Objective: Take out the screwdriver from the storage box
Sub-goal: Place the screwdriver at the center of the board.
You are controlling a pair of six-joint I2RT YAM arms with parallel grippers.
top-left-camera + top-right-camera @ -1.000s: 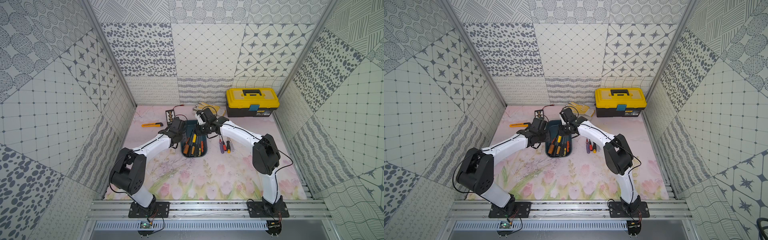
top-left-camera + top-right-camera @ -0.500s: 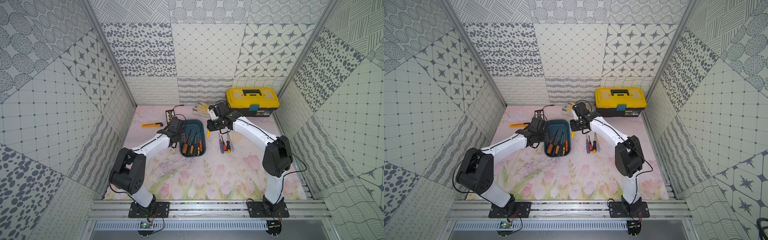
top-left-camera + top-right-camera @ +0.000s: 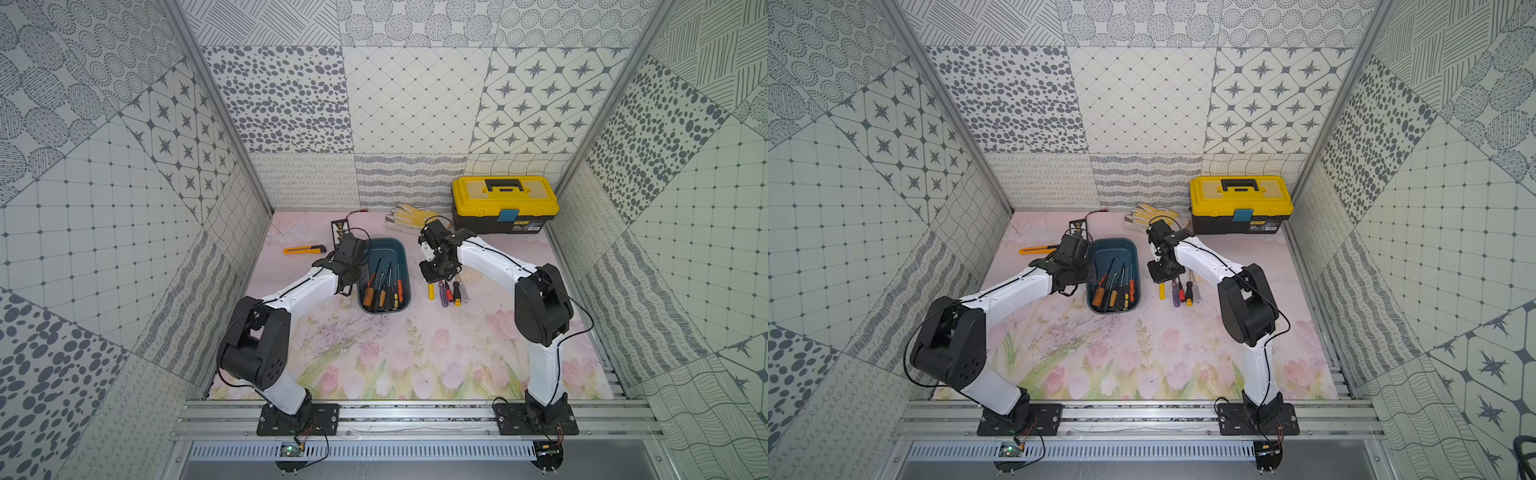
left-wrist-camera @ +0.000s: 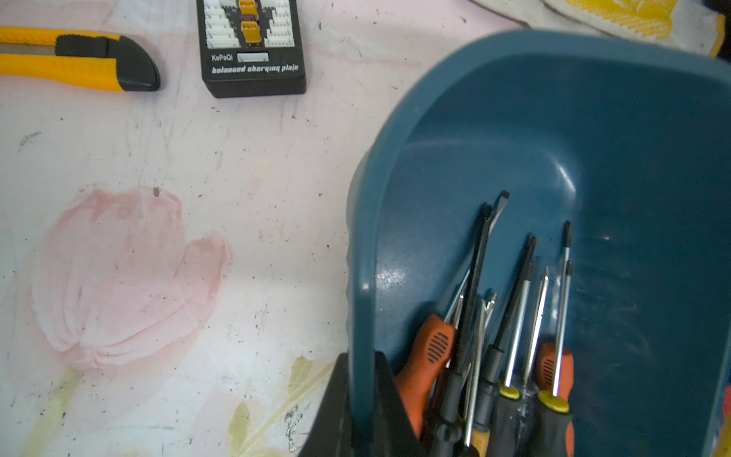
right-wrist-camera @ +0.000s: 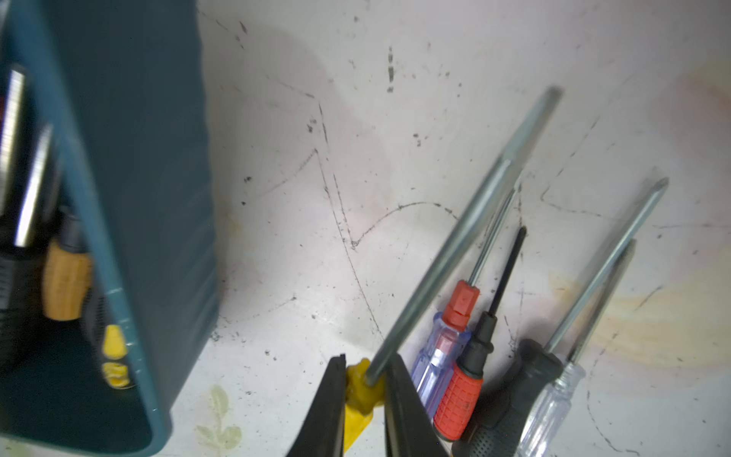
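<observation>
Top views, storage box: The teal storage box (image 3: 384,249) (image 3: 1115,251) sits lidless at mid-bench in both top views. A bundle of screwdrivers (image 3: 380,291) lies at its near end.
Top views, left tool: The left tool (image 3: 352,284) (image 3: 1077,284) is at the box's left rim, with its jaws hidden under the wrist.
Top views, right tool: The right tool (image 3: 432,276) (image 3: 1160,276) hangs just right of the box. The yellow-handled screwdriver (image 3: 431,291) (image 3: 1162,291) pokes out beneath it, outside the box and beside a row of loose screwdrivers (image 3: 451,293) on the floral bench (image 3: 415,353).
Top views, background: A yellow-lidded toolbox (image 3: 505,203) stands at the back wall with work gloves (image 3: 411,216) beside it. A utility knife (image 3: 304,249) and a charging board (image 3: 337,228) lie left of the box.
Left wrist, left tool: The left tool (image 4: 362,411) is pressed together on the storage box (image 4: 593,138) rim, one finger inside and one outside.
Left wrist, contents: Orange- and black-handled screwdrivers (image 4: 427,356) lie in the box, tips toward its bare end.
Right wrist, right tool: The right tool (image 5: 362,399) pinches the yellow handle. The screwdriver's (image 5: 463,225) steel shaft slants away, blurred, above the bench (image 5: 356,118).
Right wrist, surroundings: The box's outer wall (image 5: 158,158) stands close by. Four loose screwdrivers (image 5: 463,387) lie side by side next to the held one.
</observation>
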